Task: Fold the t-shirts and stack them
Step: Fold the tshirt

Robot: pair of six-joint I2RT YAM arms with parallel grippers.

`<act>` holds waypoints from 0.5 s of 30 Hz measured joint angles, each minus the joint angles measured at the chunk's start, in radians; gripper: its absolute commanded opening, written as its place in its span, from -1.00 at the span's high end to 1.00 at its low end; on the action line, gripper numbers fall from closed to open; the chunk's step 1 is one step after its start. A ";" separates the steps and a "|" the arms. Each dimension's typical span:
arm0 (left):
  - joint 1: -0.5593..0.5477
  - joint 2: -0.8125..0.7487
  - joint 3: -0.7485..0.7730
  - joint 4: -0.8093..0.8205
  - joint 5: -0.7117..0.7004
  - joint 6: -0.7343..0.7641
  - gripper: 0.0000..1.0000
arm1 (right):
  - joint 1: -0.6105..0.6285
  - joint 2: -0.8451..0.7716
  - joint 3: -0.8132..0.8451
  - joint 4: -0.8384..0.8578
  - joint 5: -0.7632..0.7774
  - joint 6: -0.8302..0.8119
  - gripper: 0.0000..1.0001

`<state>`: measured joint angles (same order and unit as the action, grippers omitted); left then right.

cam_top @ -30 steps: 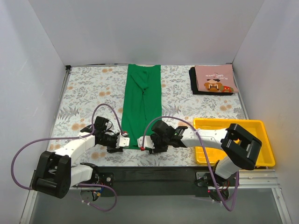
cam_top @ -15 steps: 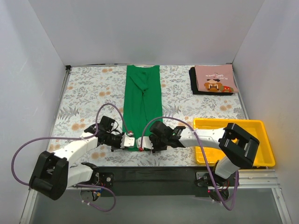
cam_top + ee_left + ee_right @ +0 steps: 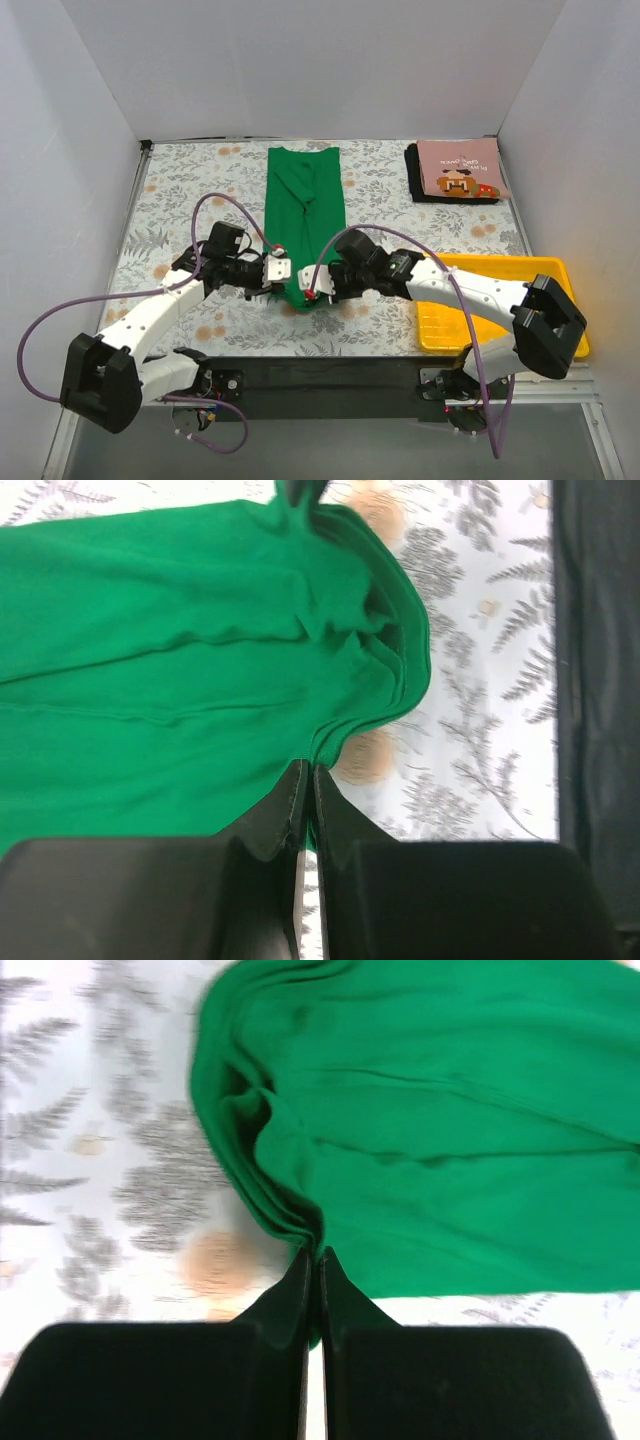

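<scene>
Shirts sit in 2 spots on the flowery table [image 3: 180,200]. The green t-shirt [image 3: 305,200] lies in the middle, folded into a long thin strip that runs from the far edge toward the arms. Its far part lies flat. Its near end is bunched up and curled over, with soft folds in it.

The left gripper [image 3: 283,275] is at the left side of that near end. In the left wrist view its 2 black fingers [image 3: 285,815] are squeezed tight together, and a bit of the green t-shirt's edge is pinched between them. The cloth bulges out in layers just past the tips.

The right gripper [image 3: 308,288] is at the right side of the same end, close to the left one. In the right wrist view its fingers [image 3: 290,1295] are also squeezed tight, with the folded green edge caught between them. So both grippers have a hold on the green t-shirt, 1 on each side.

The pink t-shirt [image 3: 460,165] is in the far right corner of the table, folded, with a brown blocky picture on top. It rests on the black t-shirt [image 3: 413,175], which peeks out on its left side. Both are well apart from the grippers.

A yellow tray [image 3: 520,263] sits at the near right of the table, and the right arm reaches across its corner.
</scene>
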<state>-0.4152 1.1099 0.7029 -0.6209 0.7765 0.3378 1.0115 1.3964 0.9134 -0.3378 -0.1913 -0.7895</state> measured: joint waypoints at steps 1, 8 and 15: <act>0.010 0.020 0.012 0.015 0.003 -0.004 1.00 | -0.028 0.013 0.023 -0.002 -0.006 -0.016 0.97; 0.139 0.286 0.200 0.121 0.041 -0.015 1.00 | -0.200 0.176 0.214 -0.004 -0.056 -0.134 0.97; 0.212 0.530 0.381 0.213 0.055 -0.003 1.00 | -0.315 0.381 0.429 -0.002 -0.107 -0.235 0.97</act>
<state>-0.2031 1.6398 1.0836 -0.4080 0.8310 0.3351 0.6964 1.7775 1.3422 -0.3397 -0.2981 -1.0245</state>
